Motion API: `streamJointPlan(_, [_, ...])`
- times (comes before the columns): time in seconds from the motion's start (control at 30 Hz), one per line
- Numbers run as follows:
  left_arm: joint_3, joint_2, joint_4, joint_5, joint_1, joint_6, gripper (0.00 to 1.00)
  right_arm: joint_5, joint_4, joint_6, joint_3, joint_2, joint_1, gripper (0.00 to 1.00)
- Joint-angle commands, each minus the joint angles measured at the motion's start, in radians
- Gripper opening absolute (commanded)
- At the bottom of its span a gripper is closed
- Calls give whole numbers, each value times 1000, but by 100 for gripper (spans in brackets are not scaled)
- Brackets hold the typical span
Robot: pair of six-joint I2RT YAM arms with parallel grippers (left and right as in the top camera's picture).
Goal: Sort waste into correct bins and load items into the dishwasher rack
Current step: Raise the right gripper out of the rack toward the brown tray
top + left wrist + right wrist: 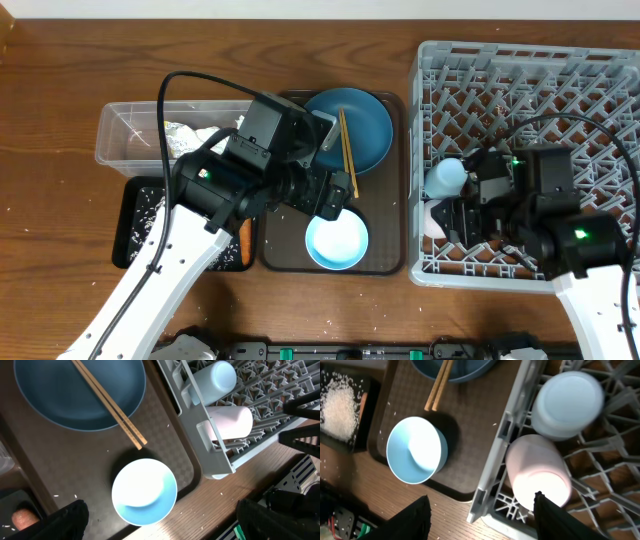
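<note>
The light blue bowl (337, 241) (144, 491) stands upright on the brown serving tray, just ahead of my open left gripper (161, 522), which hovers high above the table. Behind it the dark blue dish (355, 125) carries the wooden chopsticks (347, 150) (110, 407). At the near left corner of the grey dishwasher rack (600, 90), the pink cup (437, 218) (537, 467) and the light blue cup (447, 178) (567, 402) sit upside down. My right gripper (485, 520) hovers open over that corner, holding nothing, one finger beside the pink cup.
The clear tub (125, 135) at the left holds crumpled tissue (195, 135). In front of it the black tray (140, 215) holds rice grains (340, 405) and a carrot (245, 240). The brown serving tray (165, 445) lies between bins and rack. Stray grains dot the wood.
</note>
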Motion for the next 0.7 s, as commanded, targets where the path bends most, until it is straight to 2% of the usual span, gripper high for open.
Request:
streamJointPlan(0.0, [-1,1,-3,-10,0,7,96,-4,15,14,4,39,46,62])
streamJointPlan(0.37, [-1,1,-3,-10,0,7,96,188,-7,163,3,195,121,62])
streamJointPlan(0.67, [-1,1,-3,-10,0,7,96,192,5,187,-8,293,124,65])
